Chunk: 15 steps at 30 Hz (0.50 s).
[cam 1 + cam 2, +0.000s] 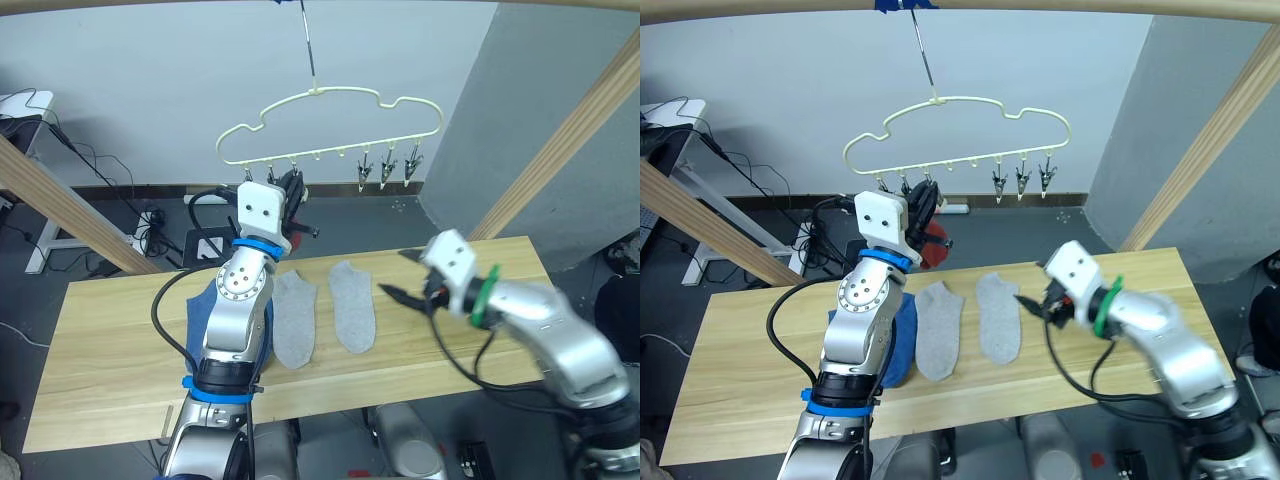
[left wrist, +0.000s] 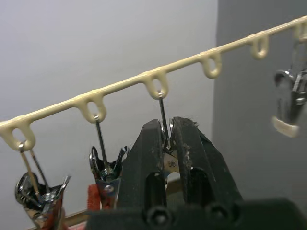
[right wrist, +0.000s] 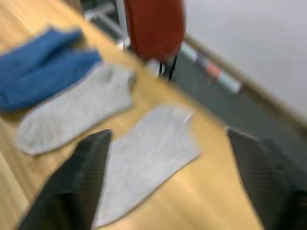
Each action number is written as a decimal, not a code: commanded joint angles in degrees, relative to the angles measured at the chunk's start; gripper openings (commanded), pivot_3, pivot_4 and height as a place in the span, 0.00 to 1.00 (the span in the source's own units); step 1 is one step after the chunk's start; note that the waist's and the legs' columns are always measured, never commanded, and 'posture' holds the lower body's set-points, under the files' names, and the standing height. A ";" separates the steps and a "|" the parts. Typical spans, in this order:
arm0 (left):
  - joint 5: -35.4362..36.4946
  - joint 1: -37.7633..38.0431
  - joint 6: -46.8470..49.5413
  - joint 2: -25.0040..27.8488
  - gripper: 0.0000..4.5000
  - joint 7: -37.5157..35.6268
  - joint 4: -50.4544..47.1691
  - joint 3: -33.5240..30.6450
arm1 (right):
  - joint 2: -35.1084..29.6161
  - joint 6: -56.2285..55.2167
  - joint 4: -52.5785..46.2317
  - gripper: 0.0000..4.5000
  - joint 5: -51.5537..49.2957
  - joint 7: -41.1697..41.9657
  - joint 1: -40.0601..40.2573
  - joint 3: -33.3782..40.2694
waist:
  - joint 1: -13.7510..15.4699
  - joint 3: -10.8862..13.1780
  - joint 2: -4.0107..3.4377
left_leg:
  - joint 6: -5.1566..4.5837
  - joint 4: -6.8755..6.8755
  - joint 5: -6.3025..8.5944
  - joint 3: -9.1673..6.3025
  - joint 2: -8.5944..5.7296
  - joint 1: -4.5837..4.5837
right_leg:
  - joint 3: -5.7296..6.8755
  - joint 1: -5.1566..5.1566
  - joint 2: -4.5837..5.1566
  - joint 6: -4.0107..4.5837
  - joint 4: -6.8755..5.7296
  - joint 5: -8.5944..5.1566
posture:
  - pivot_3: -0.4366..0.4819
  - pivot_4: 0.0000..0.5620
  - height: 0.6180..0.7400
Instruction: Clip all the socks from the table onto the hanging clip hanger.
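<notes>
The pale yellow clip hanger [image 1: 330, 125] hangs above the table's [image 1: 110, 350] far edge. My left gripper [image 1: 292, 190] is raised to it and shut on a metal clip [image 2: 165, 143] under the third loop from the left. A rust red sock [image 1: 933, 248] hangs just behind that gripper. Two light grey socks [image 1: 293, 320] [image 1: 352, 305] lie side by side on the table. Blue socks [image 1: 902, 340] lie left of them, partly hidden by my left arm. My right gripper [image 1: 400, 275] hovers open just right of the grey socks, holding nothing.
Slanted wooden poles stand at the left [image 1: 60, 205] and right [image 1: 570, 135], and a horizontal pole [image 1: 1040, 8] carries the hanger's hook. A grey partition [image 1: 540, 100] is at the back right. Cables [image 1: 110, 170] lie on the floor beyond the table.
</notes>
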<state>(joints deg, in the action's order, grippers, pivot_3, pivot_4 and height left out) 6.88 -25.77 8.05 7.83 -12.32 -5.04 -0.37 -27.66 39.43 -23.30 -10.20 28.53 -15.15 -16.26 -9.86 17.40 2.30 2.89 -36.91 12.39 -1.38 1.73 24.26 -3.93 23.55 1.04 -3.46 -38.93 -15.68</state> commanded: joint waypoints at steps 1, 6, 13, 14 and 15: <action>1.76 0.10 2.23 1.08 0.01 -1.74 -4.44 -0.26 | 7.68 -3.80 7.98 1.00 6.74 -9.79 -0.73 -3.59 | 0.02 -0.01 0.01 | 0.00 0.00 0.00 0.01 -0.03 0.00 | -0.02 0.00 0.02 -0.01 0.00 0.00 | 0.17 0.52 1.00; 2.59 0.26 4.45 2.02 0.01 -2.73 -5.84 -0.41 | 19.03 -10.04 22.51 1.00 11.17 -17.90 -3.07 -3.82 | 0.13 0.00 0.00 | 0.00 0.01 0.00 -0.02 -0.01 0.00 | -0.01 0.00 0.02 0.00 0.01 0.02 | 0.18 0.52 1.00; 3.41 0.92 6.80 2.98 0.01 -3.78 -7.92 -0.57 | 28.53 -18.33 44.07 1.00 12.11 -23.07 -8.98 0.09 | 0.39 -0.01 0.01 | -0.01 0.05 0.00 -0.07 0.01 0.05 | 0.07 0.01 0.02 0.25 0.05 0.17 | 0.24 0.51 1.00; 3.48 1.02 7.06 3.08 0.01 -3.95 -8.16 -0.63 | 28.80 -18.87 45.49 1.00 12.18 -23.09 -9.31 0.35 | 0.43 -0.01 0.01 | -0.01 0.06 0.00 -0.07 0.00 0.05 | 0.07 0.01 0.02 0.25 0.05 0.18 | 0.24 0.51 1.00; 3.58 1.13 7.38 3.19 0.01 -4.11 -8.41 -0.71 | 28.95 -19.25 46.61 1.00 12.20 -22.88 -9.41 0.53 | 0.46 -0.01 0.02 | -0.01 0.06 0.01 -0.07 0.00 0.06 | 0.07 0.01 0.03 0.25 0.05 0.18 | 0.24 0.50 1.00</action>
<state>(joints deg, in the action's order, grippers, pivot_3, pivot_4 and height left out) 9.39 -24.87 15.32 10.77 -15.88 -10.77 -0.76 1.15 21.05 21.44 1.35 5.91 -24.80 -16.76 -9.41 17.39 2.32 2.88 -36.86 12.40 -1.43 1.72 24.32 -3.89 23.55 1.08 -3.21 -38.88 -15.50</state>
